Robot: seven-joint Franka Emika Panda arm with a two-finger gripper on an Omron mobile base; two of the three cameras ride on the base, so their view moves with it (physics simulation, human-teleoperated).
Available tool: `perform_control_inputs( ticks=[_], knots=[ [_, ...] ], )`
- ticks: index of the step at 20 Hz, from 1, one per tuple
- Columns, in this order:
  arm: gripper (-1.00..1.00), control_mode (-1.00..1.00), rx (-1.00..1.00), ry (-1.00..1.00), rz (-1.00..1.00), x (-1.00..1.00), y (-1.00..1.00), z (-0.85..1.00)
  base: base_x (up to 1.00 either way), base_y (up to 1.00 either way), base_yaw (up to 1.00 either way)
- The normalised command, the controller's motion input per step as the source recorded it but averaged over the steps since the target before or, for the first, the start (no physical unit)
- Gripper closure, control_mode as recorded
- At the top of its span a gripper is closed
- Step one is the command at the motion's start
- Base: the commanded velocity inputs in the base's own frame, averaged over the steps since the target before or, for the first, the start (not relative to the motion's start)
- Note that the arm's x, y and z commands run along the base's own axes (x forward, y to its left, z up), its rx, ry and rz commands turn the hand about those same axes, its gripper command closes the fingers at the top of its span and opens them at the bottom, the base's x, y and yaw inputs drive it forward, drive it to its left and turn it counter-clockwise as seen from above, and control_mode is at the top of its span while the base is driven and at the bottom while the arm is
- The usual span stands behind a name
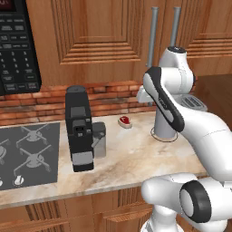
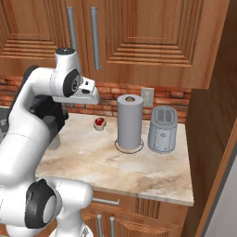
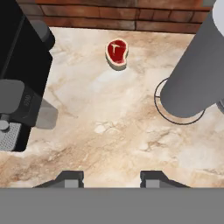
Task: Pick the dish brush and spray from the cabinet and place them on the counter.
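a stovetop (image 1: 27,154) lies at the far left of the marbled bench (image 1: 131,156), below a black microwave panel (image 1: 18,45) on the wall. just right of the burners stands a black coffee machine (image 1: 79,129), upright, with a grey block at its side. further right, a small red steak (image 1: 124,121) rests on the stone near the brick backsplash (image 1: 45,102), well apart from the machine. the white arm (image 1: 170,106) rises over the middle of the bench, its hand held above the surface; seen from the hand, the claw (image 3: 111,177) hangs over bare stone with its two dark tips parted and nothing between them. to the right of the steak stands a tall grey paper towel roll (image 2: 129,121), upright on a round base, and just beside it a grey toaster (image 2: 162,129), near a wall outlet (image 2: 147,96). above it all, the cabinet (image 2: 148,41) shows closed brown panelled doors with two long grey bar handles (image 2: 95,37); the dish brush and the spray cannot be seen, so where they lie cannot be told.
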Motion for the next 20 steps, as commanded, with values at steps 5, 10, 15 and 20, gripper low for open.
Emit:
perform_control_inputs(
  ticks=[5,10,15,20],
  knots=[
    [-1.00,-1.00,0.00,-0.05,0.00,-0.08,0.00,0.00,0.00,0.00,0.00],
    [-1.00,-1.00,0.02,-0.18,0.00,-0.16,0.00,0.09,0.00,0.00,0.00],
    [-1.00,-1.00,0.03,-0.21,0.00,-0.16,-0.04,0.17,0.00,0.00,0.00],
    [-1.00,-1.00,0.02,-0.22,0.00,-0.16,-0.05,0.23,0.00,0.00,0.00]
  ],
)
